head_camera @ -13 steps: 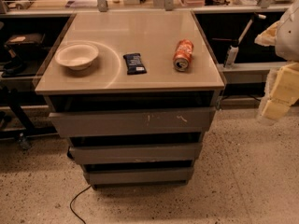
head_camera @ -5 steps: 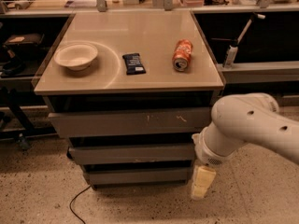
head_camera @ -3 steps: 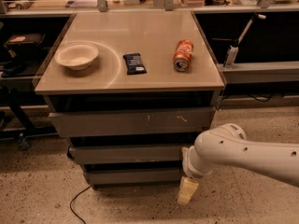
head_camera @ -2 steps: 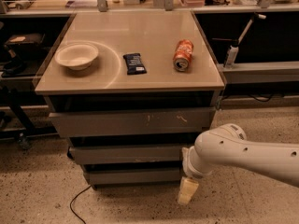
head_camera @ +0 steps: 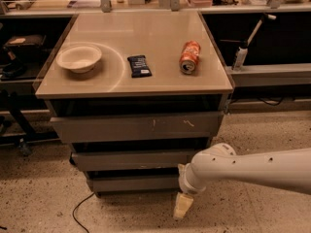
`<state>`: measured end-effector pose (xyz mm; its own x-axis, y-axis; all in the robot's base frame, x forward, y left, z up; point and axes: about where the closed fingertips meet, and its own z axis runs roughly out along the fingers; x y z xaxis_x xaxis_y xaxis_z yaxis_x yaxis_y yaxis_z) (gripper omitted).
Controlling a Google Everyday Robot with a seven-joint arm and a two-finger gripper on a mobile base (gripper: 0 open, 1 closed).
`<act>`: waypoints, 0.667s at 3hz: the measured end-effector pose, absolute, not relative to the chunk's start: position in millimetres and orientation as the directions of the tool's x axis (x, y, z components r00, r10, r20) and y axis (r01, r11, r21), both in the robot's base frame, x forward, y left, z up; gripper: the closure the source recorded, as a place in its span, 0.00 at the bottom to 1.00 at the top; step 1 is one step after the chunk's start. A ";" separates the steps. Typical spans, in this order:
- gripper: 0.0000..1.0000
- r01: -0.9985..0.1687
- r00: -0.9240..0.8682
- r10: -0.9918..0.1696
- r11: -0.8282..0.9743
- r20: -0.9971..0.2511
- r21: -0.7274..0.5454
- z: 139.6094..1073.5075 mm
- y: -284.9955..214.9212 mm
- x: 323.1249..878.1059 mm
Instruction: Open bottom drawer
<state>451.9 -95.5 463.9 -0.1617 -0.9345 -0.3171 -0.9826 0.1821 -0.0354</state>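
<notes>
The bottom drawer point(head_camera: 131, 183) is the narrowest and shortest grey front, lowest in the cabinet and near the floor. It sits under the mid-sized front point(head_camera: 133, 160) and the tallest scratched front point(head_camera: 138, 127). My white arm point(head_camera: 252, 169) reaches in from the right. My gripper point(head_camera: 181, 207) hangs low by the floor, just left of and in front of the bottom drawer's right end.
On the cabinet top point(head_camera: 160, 84) are a white bowl point(head_camera: 78, 58), a dark snack bar point(head_camera: 139, 65) and an orange can point(head_camera: 189, 57) on its side. A black cable point(head_camera: 80, 208) lies on the speckled floor at the front left. Benches stand behind and to both sides.
My arm swung in from the right and dropped low, moving left to the bottom drawer's right end. Over the last second it has moved a little further left. The drawers have not moved.
</notes>
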 end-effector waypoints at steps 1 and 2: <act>0.00 -0.977 -0.182 -0.909 0.211 -0.374 -0.037 407.4 -75.3 468.5; 0.00 -0.969 -0.208 -0.884 0.243 -0.419 -0.032 364.6 -63.9 481.9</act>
